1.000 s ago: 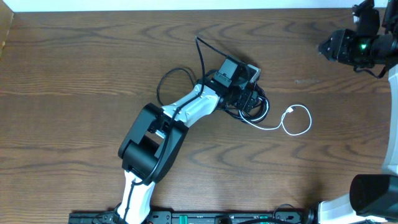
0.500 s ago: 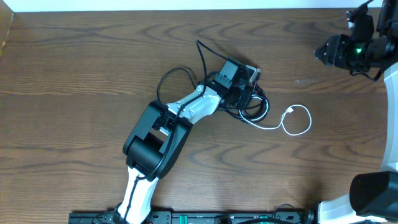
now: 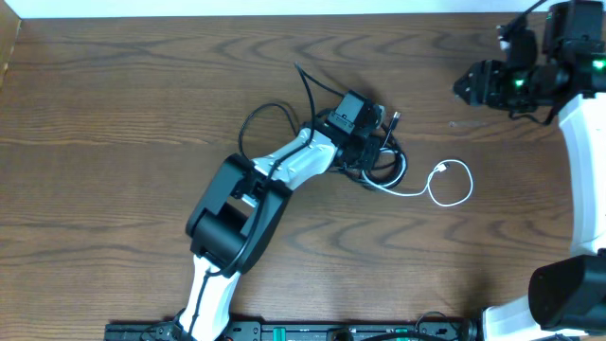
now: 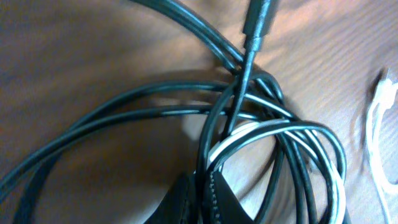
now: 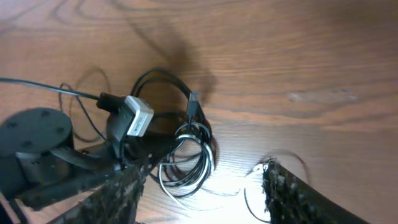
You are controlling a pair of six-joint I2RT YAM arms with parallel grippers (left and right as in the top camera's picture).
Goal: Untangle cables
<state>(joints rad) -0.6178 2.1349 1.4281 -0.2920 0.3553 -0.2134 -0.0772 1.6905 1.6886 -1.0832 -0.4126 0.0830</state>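
My left arm (image 3: 284,170) comes up from the near edge of the desk (image 3: 114,95) and reaches diagonally to its middle, with the wrist bent down over the tangle. The left gripper (image 4: 204,198) is almost closed and pinches one strand of the black cables (image 4: 186,22), which lie coiled in overlapping loops at mid-desk. A black plug (image 4: 260,18) now pokes up just beside the wrist; half a second ago I could not see it. The white cable (image 3: 454,185) threads through that coil and trails off in an open loop towards the right edge. My right arm (image 3: 578,142) hangs raised near the far right corner, with the right gripper (image 3: 466,85) partly open and holding nothing. It has swung a little leftwards, towards the coil, since the earlier frame
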